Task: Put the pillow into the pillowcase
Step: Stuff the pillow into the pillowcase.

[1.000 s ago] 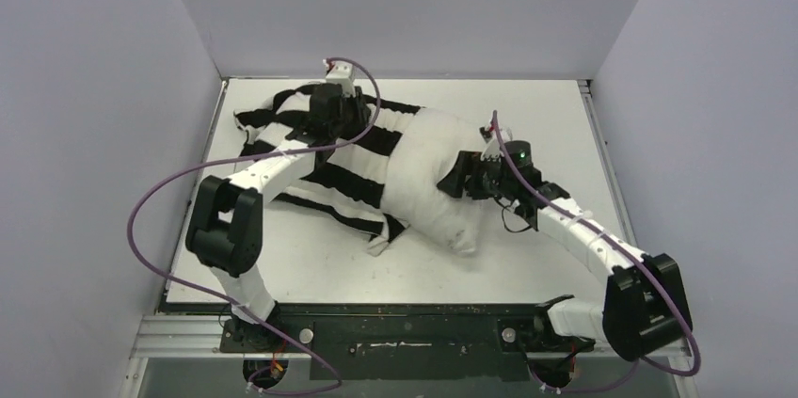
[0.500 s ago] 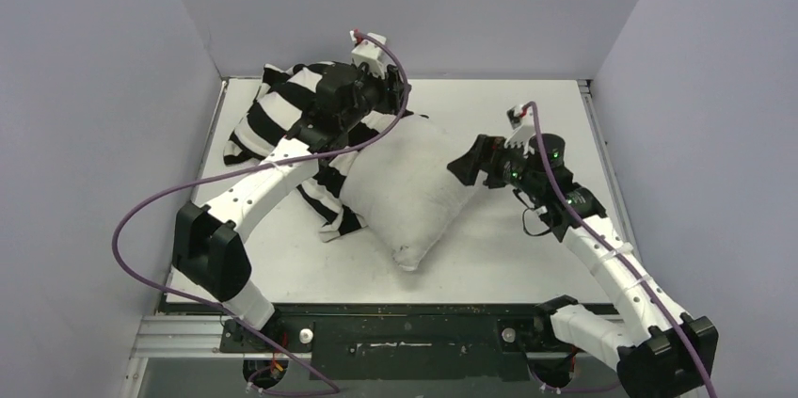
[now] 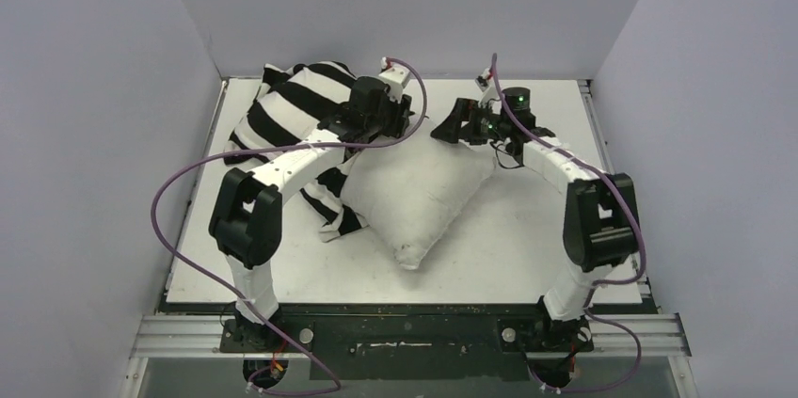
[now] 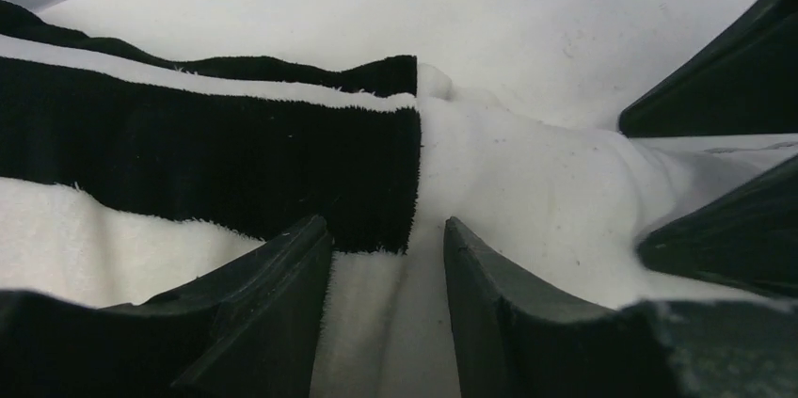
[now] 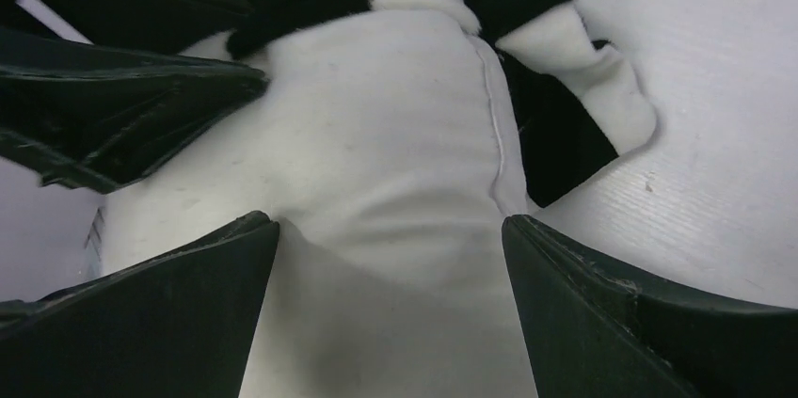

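Now left pincer (image 4: 384,233) open at pillowcase (image 4: 235,163) edge, right pincer (image 5: 388,224) wide open over pillow (image 5: 376,125)

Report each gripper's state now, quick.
Left gripper: partly open over the pillowcase edge, nothing visibly gripped.
Right gripper: wide open above the pillow, holding nothing.

Bright, even overhead light, soft shadow beside the pillow (image 3: 414,196); wrist close-ups seem slightly soft.
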`<action>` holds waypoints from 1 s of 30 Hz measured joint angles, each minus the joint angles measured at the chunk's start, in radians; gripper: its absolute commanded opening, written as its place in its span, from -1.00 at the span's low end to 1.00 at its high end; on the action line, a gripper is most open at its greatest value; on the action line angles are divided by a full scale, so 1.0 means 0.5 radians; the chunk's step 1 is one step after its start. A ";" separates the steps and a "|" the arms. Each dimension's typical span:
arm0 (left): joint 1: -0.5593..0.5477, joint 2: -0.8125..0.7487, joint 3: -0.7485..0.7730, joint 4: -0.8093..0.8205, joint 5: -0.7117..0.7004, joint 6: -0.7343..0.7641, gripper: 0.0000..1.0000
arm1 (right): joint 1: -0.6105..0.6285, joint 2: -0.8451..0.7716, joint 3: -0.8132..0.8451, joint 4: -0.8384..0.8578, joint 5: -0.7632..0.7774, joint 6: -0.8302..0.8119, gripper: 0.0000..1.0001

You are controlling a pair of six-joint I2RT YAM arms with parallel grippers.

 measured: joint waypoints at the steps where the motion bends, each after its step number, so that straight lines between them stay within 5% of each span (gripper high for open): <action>1: 0.000 0.030 0.011 -0.008 -0.005 0.011 -0.08 | 0.005 0.100 0.020 0.023 -0.037 0.001 0.71; 4: -0.001 0.094 0.066 -0.018 -0.026 0.043 -0.39 | 0.038 0.304 0.026 0.088 -0.113 0.015 0.38; 7: -0.002 0.144 0.127 -0.048 -0.056 0.082 -0.92 | 0.088 0.346 -0.024 0.220 -0.154 0.056 -0.46; 10: -0.011 0.154 0.143 -0.083 -0.076 0.116 -1.00 | 0.127 0.328 -0.101 0.413 -0.172 0.129 -1.00; 21: -0.381 -0.208 0.047 -0.087 -0.201 -0.045 -1.00 | 0.234 0.315 -0.481 1.237 0.100 0.774 -1.00; 30: -0.631 -0.355 -0.740 0.607 -0.362 -0.381 -1.00 | 0.327 0.348 -0.739 1.672 0.603 1.263 -1.00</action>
